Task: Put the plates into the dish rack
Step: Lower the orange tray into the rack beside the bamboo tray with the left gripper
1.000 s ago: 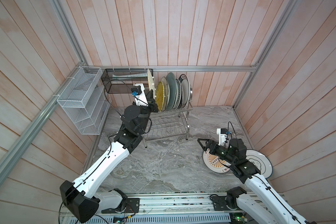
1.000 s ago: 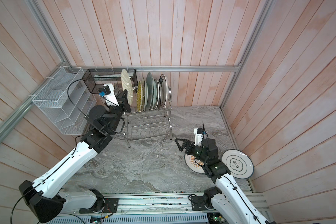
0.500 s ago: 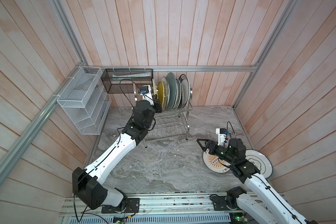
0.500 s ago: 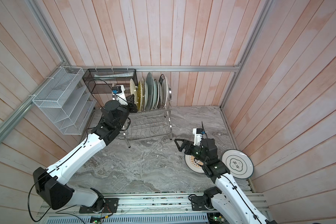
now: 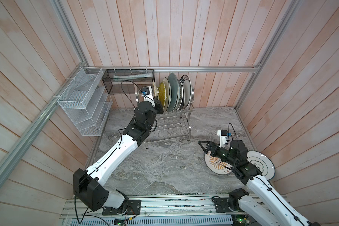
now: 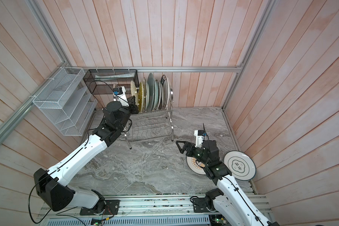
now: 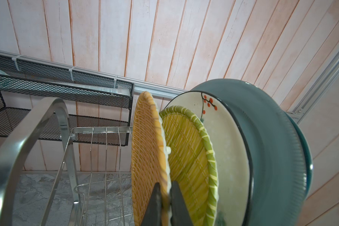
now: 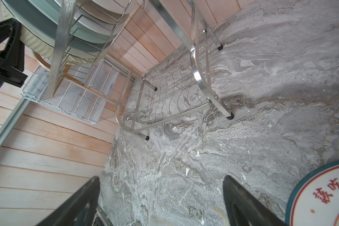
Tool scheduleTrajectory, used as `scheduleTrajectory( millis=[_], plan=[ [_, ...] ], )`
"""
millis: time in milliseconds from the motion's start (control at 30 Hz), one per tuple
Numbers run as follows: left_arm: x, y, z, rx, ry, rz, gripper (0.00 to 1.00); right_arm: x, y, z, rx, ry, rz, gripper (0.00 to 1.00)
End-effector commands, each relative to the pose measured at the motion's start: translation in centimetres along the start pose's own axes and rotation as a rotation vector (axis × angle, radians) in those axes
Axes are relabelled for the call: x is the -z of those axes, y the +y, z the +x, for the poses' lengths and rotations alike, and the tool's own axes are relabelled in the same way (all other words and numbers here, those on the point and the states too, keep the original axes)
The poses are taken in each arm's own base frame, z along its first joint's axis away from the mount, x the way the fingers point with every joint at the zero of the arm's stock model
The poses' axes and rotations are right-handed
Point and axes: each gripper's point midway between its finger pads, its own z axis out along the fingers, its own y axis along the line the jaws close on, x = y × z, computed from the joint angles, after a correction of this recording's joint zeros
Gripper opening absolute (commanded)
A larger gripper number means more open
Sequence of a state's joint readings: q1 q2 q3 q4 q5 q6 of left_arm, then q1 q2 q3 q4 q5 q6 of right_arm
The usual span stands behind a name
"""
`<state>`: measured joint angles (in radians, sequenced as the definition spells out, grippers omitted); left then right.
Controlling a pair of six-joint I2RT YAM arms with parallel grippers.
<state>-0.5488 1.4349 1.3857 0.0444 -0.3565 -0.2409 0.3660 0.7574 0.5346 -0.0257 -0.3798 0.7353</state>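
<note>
The left gripper point(image 7: 165, 187) pinches the lower rim of the orange woven plate point(image 7: 147, 156), upright in the dish rack's point(image 7: 27, 135) upper tier just beside the yellow-green woven plate point(image 7: 188, 156), while the right gripper point(image 8: 161, 178) hangs wide open near the flat-lying sunburst plate point(image 8: 321, 195).

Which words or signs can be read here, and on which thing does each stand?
"該吃" in red, it seems, on the sunburst plate; the rest is cut off.
Blue-ringed plate: two dark characters, too blurred to read.
Dark-rimmed plate in the rack: rim lettering, too small.
Paper in the black basket: print too small.
</note>
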Motion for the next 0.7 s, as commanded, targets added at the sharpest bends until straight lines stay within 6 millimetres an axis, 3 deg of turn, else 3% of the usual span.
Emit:
scheduleTrajectory(
  millis=[0,233,667],
  plan=[
    [1.2,0.4,-3.5,0.035,-0.104,-0.009,0.00,-0.1,0.1,0.5,0.002,0.008,-0.018,0.98],
    [2.0,0.1,-4.6,0.044,-0.124,0.013,0.00,-0.3,-0.2,0.8,-0.008,0.017,-0.022,0.98],
    [0.3,0.6,-1.3,0.034,-0.051,-0.019,0.00,-0.2,0.0,0.7,-0.007,0.015,-0.022,0.98]
  ],
)
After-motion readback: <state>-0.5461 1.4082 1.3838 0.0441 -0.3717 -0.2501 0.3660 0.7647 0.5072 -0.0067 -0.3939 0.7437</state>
